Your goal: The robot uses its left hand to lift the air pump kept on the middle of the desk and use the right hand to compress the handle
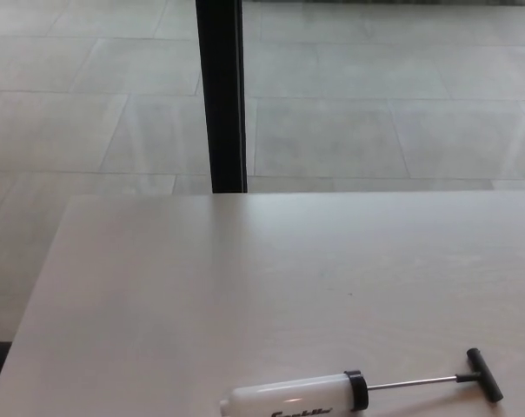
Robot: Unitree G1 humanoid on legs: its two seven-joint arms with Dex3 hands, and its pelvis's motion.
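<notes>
The air pump point(289, 396) lies flat on the pale desk point(245, 278) at the bottom edge of the head view. Its white barrel points left, a black collar point(356, 390) closes the barrel's right end, and a thin metal rod runs out to a black T-handle point(484, 387), drawn out to the right. The barrel's lower side is cut off by the picture's edge. Neither of my hands shows anywhere in the picture.
A black vertical post point(221, 95) stands behind the desk's far edge, left of centre. Beyond it lies a grey tiled floor point(375, 104). The desk's left edge runs diagonally down toward the bottom left corner.
</notes>
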